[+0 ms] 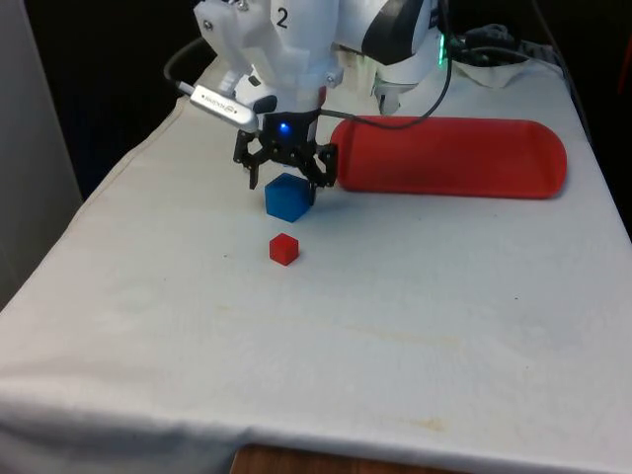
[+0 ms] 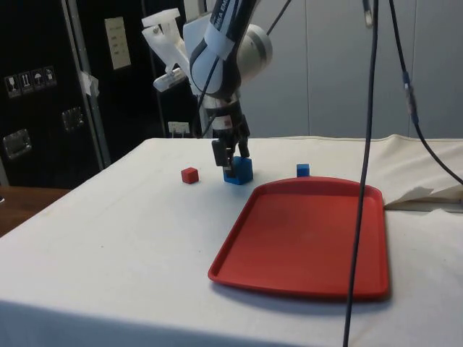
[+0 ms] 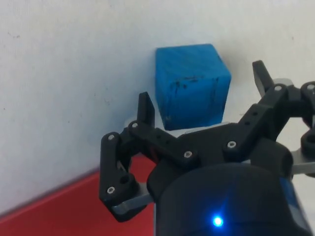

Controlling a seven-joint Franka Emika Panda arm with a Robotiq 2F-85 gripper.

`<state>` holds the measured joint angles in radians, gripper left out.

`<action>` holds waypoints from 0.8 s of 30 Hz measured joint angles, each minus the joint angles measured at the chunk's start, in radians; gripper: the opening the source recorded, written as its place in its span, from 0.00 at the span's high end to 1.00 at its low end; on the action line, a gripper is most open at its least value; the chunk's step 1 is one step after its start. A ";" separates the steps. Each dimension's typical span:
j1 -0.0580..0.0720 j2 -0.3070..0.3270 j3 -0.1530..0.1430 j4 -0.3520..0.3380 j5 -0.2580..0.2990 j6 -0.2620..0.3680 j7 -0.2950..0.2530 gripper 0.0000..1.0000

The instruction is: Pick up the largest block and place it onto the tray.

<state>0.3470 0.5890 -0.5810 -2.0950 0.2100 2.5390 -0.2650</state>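
White cloth covers the table where the gripper (image 1: 286, 170) hovers with jaws spread wide and empty, just above the large blue block (image 1: 288, 197), which sits beside the red tray (image 1: 454, 158), beyond 1 small red block (image 1: 283, 249).

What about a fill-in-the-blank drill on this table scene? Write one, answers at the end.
1. The gripper hangs open over the large ____ block.
2. The small red block lies on the white ____.
3. The tray is coloured ____.
4. No block lies on the ____ yet.
Answers: blue; cloth; red; tray
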 measured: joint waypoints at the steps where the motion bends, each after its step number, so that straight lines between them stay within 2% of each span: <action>1: 0.000 0.002 0.000 0.001 0.001 0.000 0.000 0.00; 3: 0.000 0.002 0.000 0.002 0.001 0.000 0.000 0.00; 4: 0.000 0.002 0.000 0.003 0.001 0.000 0.000 0.03; 7: 0.001 0.002 0.000 0.003 0.001 0.000 0.000 0.33; 8: 0.001 0.002 0.000 0.003 0.001 0.000 0.000 0.33; 9: 0.001 0.002 0.000 0.003 0.001 0.000 0.000 0.45; 10: 0.001 0.002 0.000 0.003 0.001 0.000 0.000 0.62; 12: 0.001 0.002 -0.001 0.004 0.001 0.000 0.001 0.82; 13: 0.001 0.002 -0.001 0.004 0.001 -0.001 0.001 1.00; 24: 0.002 0.001 -0.002 0.004 0.001 -0.001 0.001 1.00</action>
<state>0.3490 0.5900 -0.5830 -2.0910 0.2110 2.5380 -0.2640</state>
